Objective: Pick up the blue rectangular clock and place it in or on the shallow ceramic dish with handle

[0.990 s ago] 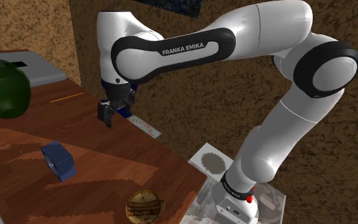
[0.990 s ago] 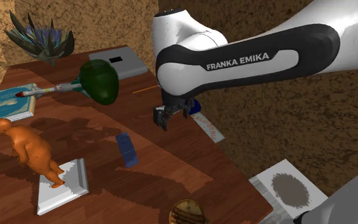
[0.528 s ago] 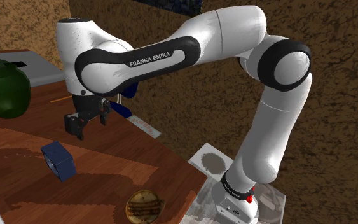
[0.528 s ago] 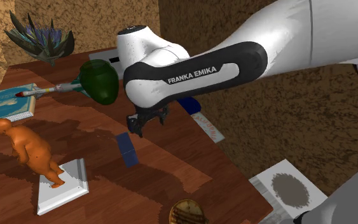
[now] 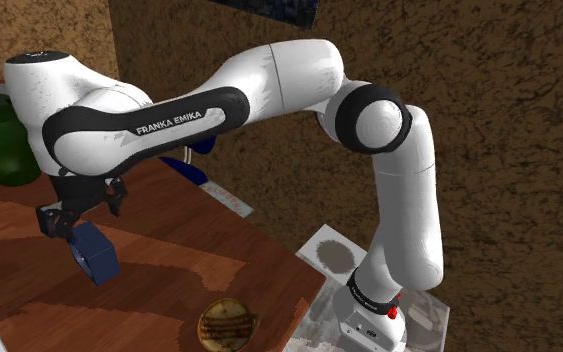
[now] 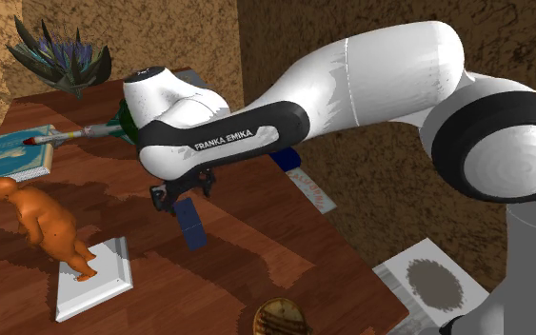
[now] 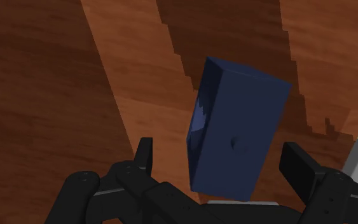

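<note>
Black two-finger gripper (image 7: 219, 153) spread wide, empty, flanking dark blue rectangular clock (image 7: 238, 133) on brown wooden table (image 7: 44, 95), no contact yet. Risk on closing: clock skewed to jaws, hence corner contact, twist or tip-over, lost grip.

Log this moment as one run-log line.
phase: pre-grasp | pincer: open over blue clock, not touching | blue clock: resting on wooden table, not lifted | placed: no
</note>
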